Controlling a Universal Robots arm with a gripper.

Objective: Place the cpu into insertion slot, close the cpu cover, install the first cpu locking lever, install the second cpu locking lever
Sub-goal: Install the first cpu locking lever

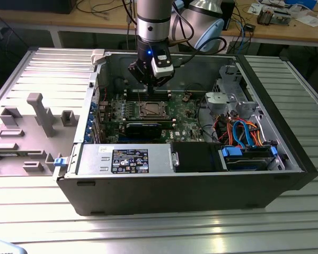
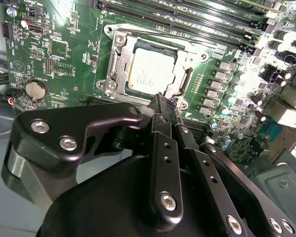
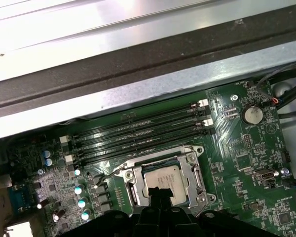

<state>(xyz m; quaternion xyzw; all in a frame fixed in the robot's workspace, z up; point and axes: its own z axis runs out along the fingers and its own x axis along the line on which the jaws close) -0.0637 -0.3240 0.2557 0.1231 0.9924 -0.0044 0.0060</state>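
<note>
**Chip seated, tool hanging over the socket**

Black tool (image 2: 164,101) linkage is filling the near part of the second wrist view, its two fingers (image 2: 160,148) lying pressed together with nothing between them. Their joined tip is sitting just above one edge of the cover (image 2: 119,61), near a corner of the cpu (image 2: 150,74); whether it is touching metal I cannot tell.

Beyond the tip, the cpu is lying flat in the slot (image 2: 187,81), its dull silver top showing through the cover's square window. The cover is lying down around the chip, with screws at its corners. A thin wire lever (image 3: 108,172) is standing out from the socket towards the capacitors in the first wrist view, seemingly not yet latched down.

Long memory slots (image 3: 138,133) are running beside the socket on the green board (image 3: 241,163), and a round coin cell (image 3: 252,115) is sitting well apart from the chip, past the slot ends.

From the exterior view, the arm (image 1: 152,21) is reaching down into an open computer case (image 1: 201,180) lying on a ribbed metal table (image 1: 148,233). The tool (image 1: 150,79) is hanging just over the socket (image 1: 152,110) in the middle of the board. Grey fixtures (image 1: 40,114) are standing on the table at that view's left.
</note>
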